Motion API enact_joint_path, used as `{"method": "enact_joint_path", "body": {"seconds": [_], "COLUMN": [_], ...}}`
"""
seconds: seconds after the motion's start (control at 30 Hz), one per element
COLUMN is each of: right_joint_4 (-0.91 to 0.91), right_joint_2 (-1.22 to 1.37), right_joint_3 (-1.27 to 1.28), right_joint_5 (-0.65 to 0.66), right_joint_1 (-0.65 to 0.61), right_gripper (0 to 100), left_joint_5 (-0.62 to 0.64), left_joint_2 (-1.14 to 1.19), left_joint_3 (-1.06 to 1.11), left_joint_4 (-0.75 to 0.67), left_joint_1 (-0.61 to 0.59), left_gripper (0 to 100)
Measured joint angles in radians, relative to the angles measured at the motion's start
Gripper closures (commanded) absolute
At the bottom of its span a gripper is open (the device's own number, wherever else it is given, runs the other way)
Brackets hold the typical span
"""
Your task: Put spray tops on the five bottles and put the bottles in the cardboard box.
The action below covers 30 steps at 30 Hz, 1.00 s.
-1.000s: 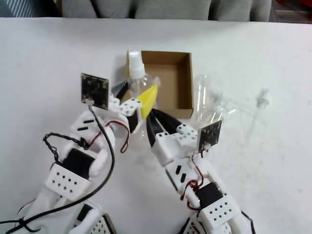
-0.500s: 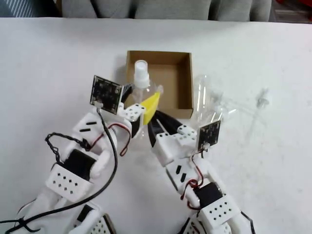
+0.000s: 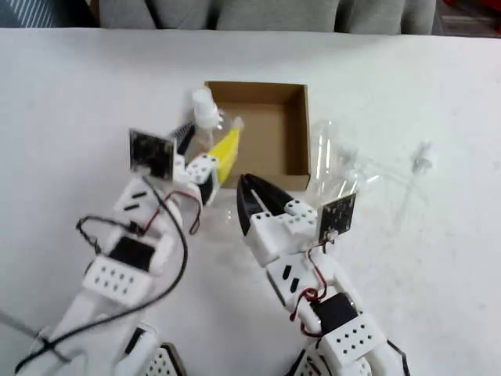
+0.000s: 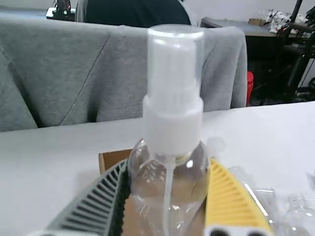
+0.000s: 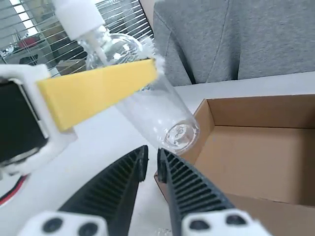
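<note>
High: my left fingers (image 3: 223, 153) grip the bottle (image 3: 210, 117), tilted at the box's (image 3: 270, 135) left wall. My right fingers (image 3: 249, 200) are slightly apart, empty, over the worktop (image 3: 407, 94) just off the box's near wall.
Left wrist: grey and yellow fingers (image 4: 226, 199) clamp the bottle (image 4: 170, 172), spray top (image 4: 173, 88) on.
Right wrist: bottle (image 5: 152, 105) base above a box (image 5: 246, 147) corner.

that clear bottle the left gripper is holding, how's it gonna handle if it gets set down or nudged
Probably light: the spray bottle looks clear and empty. Its smooth round wall may slip or turn in the left gripper. Tall, narrow and capped by a spray top, it could tip, then roll.
</note>
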Motion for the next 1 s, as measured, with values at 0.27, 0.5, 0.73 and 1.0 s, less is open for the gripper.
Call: {"method": "enact_joint_path", "body": {"seconds": [0.27, 0.5, 0.73, 1.0], "right_joint_4": [0.0, 0.0, 0.0, 0.0], "right_joint_2": [0.0, 0.0, 0.0, 0.0], "right_joint_3": [0.0, 0.0, 0.0, 0.0], "right_joint_5": [0.0, 0.0, 0.0, 0.0], "right_joint_1": [0.058, 0.063, 0.063, 0.063], "right_gripper": [98.1, 98.1, 98.1, 98.1], "left_joint_5": [0.0, 0.0, 0.0, 0.0], "left_joint_2": [0.512, 0.77, 0.95, 1.145], "left_joint_3": [-0.215, -0.299, -0.427, -0.595], "left_joint_4": [-0.203, -0.465, -0.512, -0.512], "left_joint_1": [-0.061, -0.077, -0.083, -0.11], "left_gripper": [98, 98, 98, 98]}}
